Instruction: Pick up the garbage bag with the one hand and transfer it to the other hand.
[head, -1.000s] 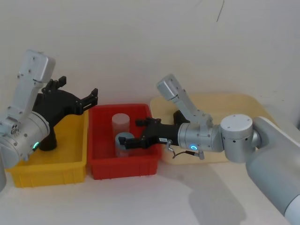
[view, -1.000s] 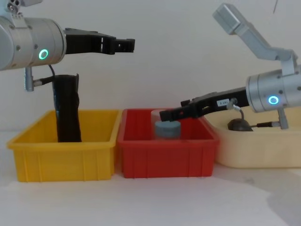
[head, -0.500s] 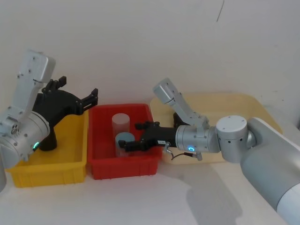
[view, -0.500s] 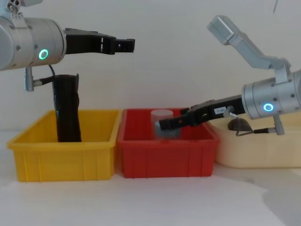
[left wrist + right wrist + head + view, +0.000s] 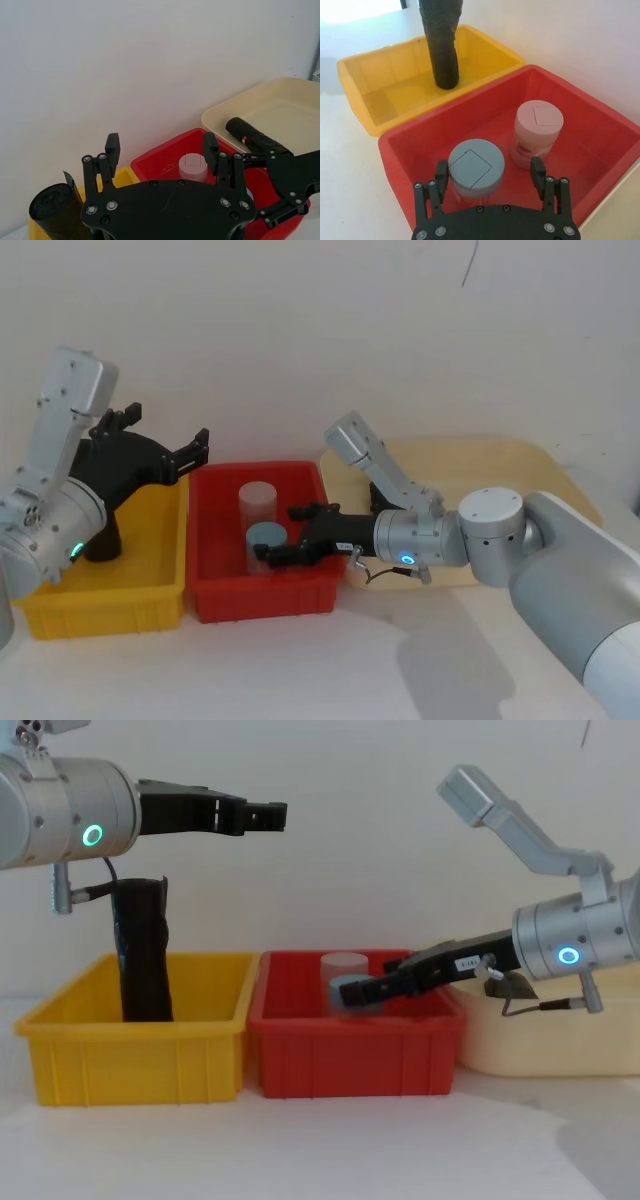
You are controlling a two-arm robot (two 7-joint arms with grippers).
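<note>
The garbage bag (image 5: 254,140), a black roll with a red-and-white label band, lies in the cream tray (image 5: 280,100), partly hidden behind my right arm in the head view. My left gripper (image 5: 165,433), on the arm with the green ring, hangs open and empty above the yellow bin (image 5: 100,612). My right gripper (image 5: 281,533), on the blue-ringed arm, sits open low inside the red bin (image 5: 265,600). A blue-lidded jar (image 5: 474,165) stands just ahead of its fingertips. Neither gripper touches the garbage bag.
A plain black roll (image 5: 143,955) stands upright in the yellow bin, below my left gripper. A pink-lidded jar (image 5: 537,131) stands in the red bin beside the blue-lidded one. The three containers sit side by side against a white wall.
My right gripper has dropped lower into the red bin and slid left, closer to the blue-lidded jar. The left arm has not moved.
</note>
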